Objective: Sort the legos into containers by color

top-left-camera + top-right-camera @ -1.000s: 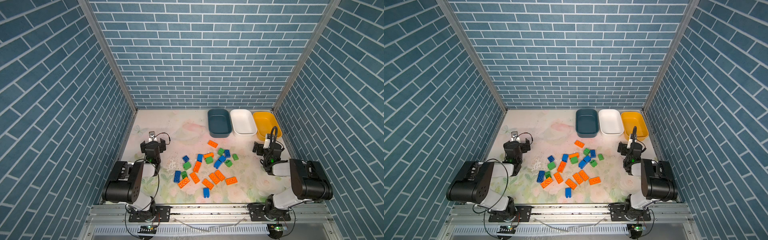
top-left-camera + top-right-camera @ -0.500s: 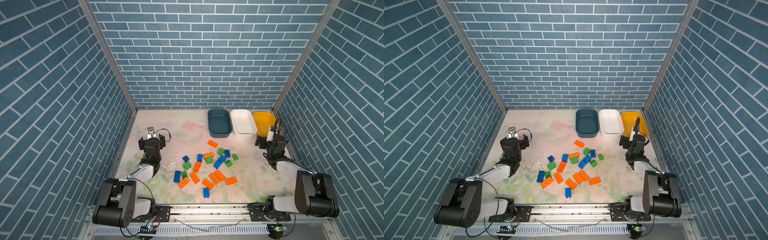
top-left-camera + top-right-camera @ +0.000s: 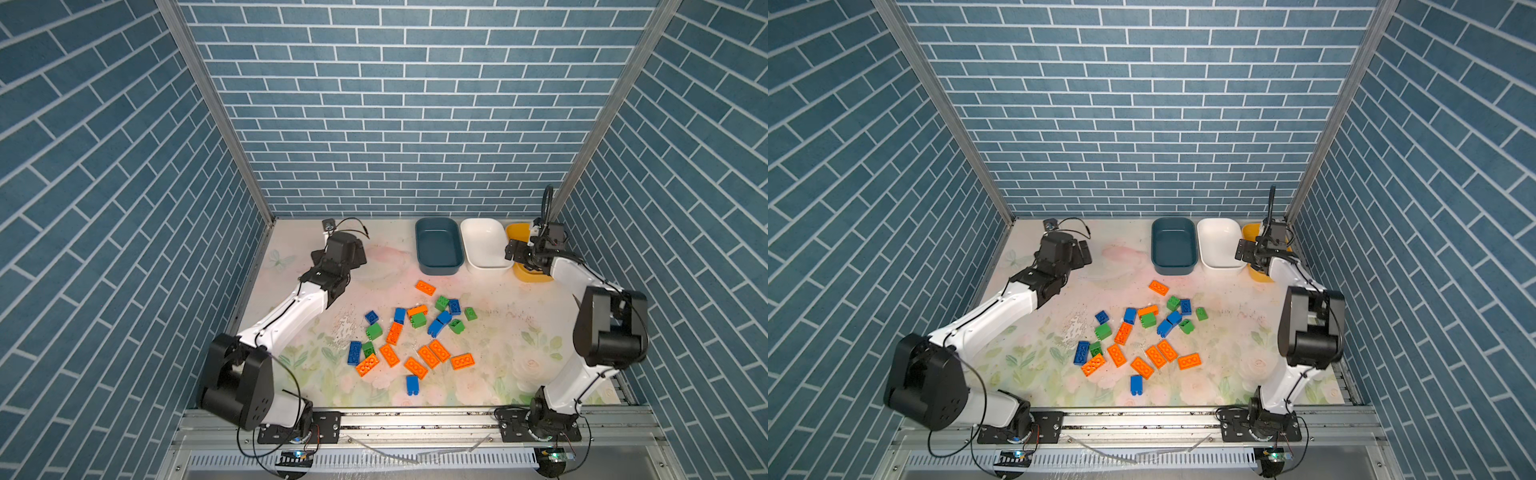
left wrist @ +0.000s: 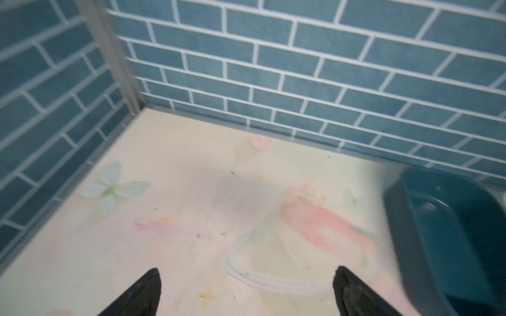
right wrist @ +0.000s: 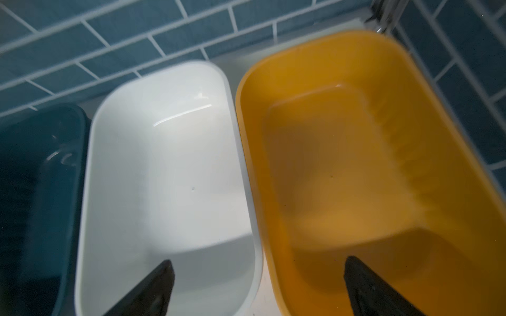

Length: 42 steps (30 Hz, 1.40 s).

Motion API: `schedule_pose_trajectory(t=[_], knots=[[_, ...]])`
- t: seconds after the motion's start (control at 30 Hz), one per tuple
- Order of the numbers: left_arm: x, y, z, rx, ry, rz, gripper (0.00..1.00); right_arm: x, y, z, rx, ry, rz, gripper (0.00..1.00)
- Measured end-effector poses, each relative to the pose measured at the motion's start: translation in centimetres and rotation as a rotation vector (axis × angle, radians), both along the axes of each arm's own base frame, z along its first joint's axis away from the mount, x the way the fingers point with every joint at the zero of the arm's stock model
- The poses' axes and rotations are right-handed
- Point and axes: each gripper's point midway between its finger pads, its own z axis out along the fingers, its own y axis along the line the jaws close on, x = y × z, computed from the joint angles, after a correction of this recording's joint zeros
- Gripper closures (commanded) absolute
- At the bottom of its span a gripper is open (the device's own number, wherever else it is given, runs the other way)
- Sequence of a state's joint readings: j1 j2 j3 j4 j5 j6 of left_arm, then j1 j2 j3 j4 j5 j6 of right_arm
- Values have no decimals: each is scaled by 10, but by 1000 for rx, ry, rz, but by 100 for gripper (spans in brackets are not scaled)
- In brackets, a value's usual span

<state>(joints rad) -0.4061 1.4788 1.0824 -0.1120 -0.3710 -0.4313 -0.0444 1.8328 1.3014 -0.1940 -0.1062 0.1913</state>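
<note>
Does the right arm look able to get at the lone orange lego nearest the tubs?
Probably yes. The right end effector hangs open above the white tub and yellow tub; the orange lego lies by itself nearby, with nothing standing between.

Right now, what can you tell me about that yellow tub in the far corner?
The yellow tub is a shallow, rounded-rectangular container of glossy-looking plastic with a flat floor and sloping walls. It is empty. It sits upright on the floral tabletop in the far right corner, last of three tubs in a row, close beside the white tub; whether they touch is unclear. The right claw, open, hangs above the gap between them, hiding part of the yellow tub in both top views.
</note>
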Motion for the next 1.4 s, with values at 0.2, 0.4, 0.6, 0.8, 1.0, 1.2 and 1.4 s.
schedule_pose_trajectory(t=[0.2,0.4,0.6,0.8,1.0,1.2,1.4], knots=[[14,-90,-39,-91,180,-224,1,28,5,-36,11,159,51,22],[27,-161,-77,-124,303,-370,1,54,9,-50,24,211,94,42],[52,-189,-101,-126,359,-389,1,69,18,-65,51,238,130,58],[80,-199,-106,-114,364,-382,1,69,34,-73,37,261,178,60],[98,-193,-112,-76,384,-334,1,62,67,-74,3,286,239,60],[93,-164,-128,-23,440,-272,1,48,106,-79,-32,325,301,58],[67,-108,-152,6,534,-199,1,39,143,-80,-53,329,344,58]])
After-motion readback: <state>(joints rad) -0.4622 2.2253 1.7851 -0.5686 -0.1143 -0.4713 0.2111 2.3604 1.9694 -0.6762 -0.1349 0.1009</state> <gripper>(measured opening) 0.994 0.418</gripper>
